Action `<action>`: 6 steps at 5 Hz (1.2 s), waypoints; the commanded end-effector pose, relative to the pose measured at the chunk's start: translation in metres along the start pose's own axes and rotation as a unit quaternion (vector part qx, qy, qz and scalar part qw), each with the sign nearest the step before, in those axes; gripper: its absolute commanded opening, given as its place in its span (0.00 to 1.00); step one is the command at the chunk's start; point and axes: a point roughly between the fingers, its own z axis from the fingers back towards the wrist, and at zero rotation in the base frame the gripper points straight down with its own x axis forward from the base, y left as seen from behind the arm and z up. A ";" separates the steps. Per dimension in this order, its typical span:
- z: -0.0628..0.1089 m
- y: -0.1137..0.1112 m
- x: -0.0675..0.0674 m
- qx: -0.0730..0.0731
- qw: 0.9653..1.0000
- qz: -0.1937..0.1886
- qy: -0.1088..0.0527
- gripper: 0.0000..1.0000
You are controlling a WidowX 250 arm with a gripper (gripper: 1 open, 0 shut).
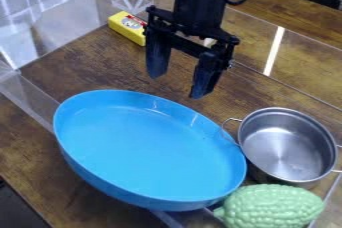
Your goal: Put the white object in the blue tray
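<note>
The white object (pixel 274 209) is a pale whitish-green knobbly lump lying at the bottom right, touching the near right rim of the blue tray (pixel 94 157). The tray is a large shallow bright blue oval dish in the front middle of the table, with nothing in it. My gripper (pixel 182 75) hangs black from above, over the tray's far rim, with its two fingers spread apart and nothing between them. It is well up and to the left of the white object.
A round shiny steel pot (pixel 286 143) with handles stands to the right of the tray, just behind the white object. A yellow rectangular box (pixel 127 25) lies at the back left. A clear plastic sheet (pixel 27 77) rises along the left side.
</note>
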 end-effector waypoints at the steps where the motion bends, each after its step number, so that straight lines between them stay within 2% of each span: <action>1: 0.007 -0.009 0.003 -0.001 1.000 -0.011 -0.015 1.00; 6: -0.020 -0.018 0.008 -0.003 1.000 -0.016 0.012 1.00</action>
